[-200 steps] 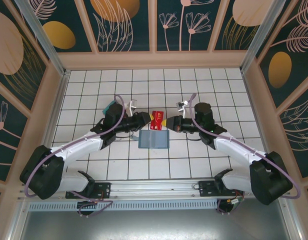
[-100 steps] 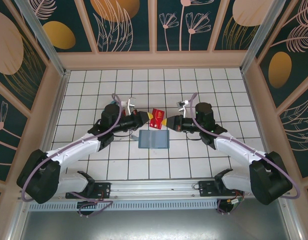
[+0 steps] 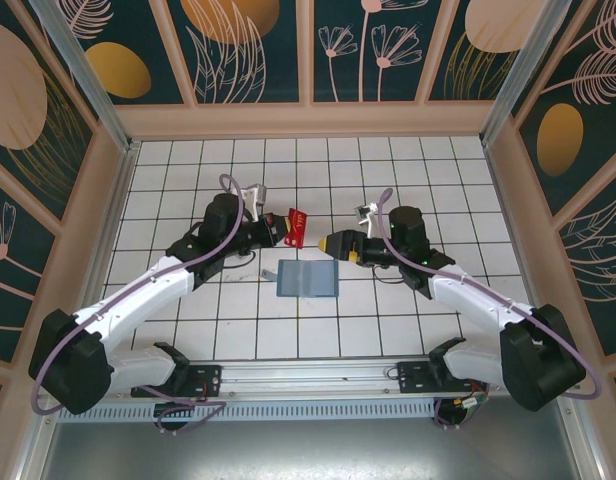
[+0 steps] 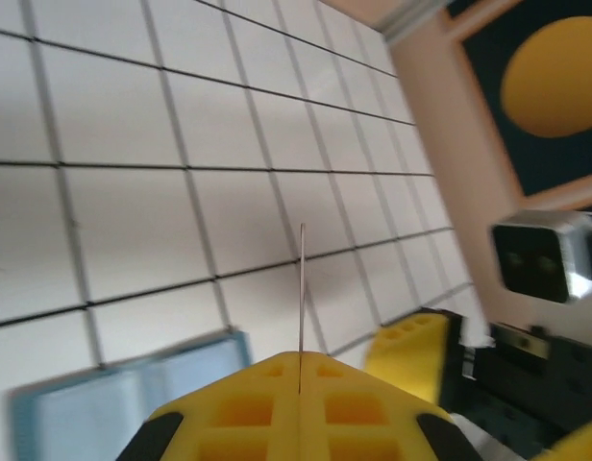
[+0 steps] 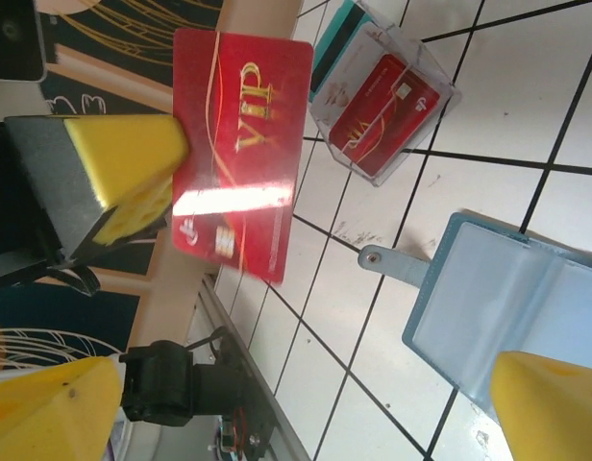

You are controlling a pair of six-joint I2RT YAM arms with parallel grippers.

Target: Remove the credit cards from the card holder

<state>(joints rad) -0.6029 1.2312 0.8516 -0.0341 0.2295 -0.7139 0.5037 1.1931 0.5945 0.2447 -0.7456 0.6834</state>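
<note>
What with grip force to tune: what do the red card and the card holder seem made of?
Red card: probably stiff glossy plastic; glare band, flat though pinched at one edge. Card holder: seemingly soft matte leatherette or vinyl; dull blue-grey panels.

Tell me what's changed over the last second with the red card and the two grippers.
The left gripper has closed on the red plastic VIP card and drawn it leftward, while the right gripper has opened and let it go. The blue-grey soft bifold card holder lies open in the same spot.
</note>
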